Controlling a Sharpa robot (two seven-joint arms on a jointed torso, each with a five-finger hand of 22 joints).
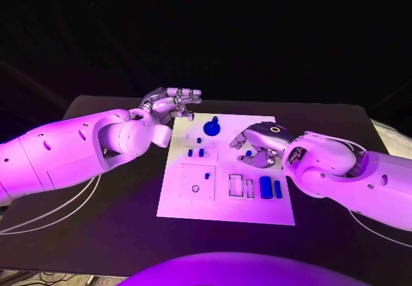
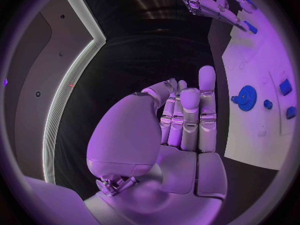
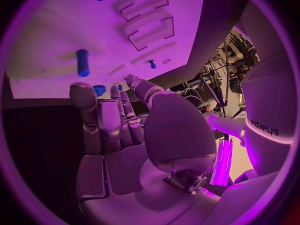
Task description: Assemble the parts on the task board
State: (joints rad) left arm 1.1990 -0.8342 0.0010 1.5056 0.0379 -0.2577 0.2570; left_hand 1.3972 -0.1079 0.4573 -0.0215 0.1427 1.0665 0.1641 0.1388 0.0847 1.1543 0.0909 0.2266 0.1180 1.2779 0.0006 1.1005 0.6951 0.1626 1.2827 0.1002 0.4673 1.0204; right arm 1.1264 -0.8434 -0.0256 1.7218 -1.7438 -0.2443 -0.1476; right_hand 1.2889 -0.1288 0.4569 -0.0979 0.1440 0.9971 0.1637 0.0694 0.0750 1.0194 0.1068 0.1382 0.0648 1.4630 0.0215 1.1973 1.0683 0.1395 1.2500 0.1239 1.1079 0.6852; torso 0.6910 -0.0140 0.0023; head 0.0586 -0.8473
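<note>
The white task board lies mid-table. On it are a blue gear, small blue parts, two blue bars beside empty slots, and a small blue peg. My right hand hovers over the board's right middle with fingers pointing down and an empty palm. A small blue part sits at its fingertips. My left hand hangs off the board's far left corner, fingers together, holding nothing. A blue cylinder lies on the board.
The black table surrounds the board, with bare surface to the right and at the front. White cables trail over the table's left edge under my left arm.
</note>
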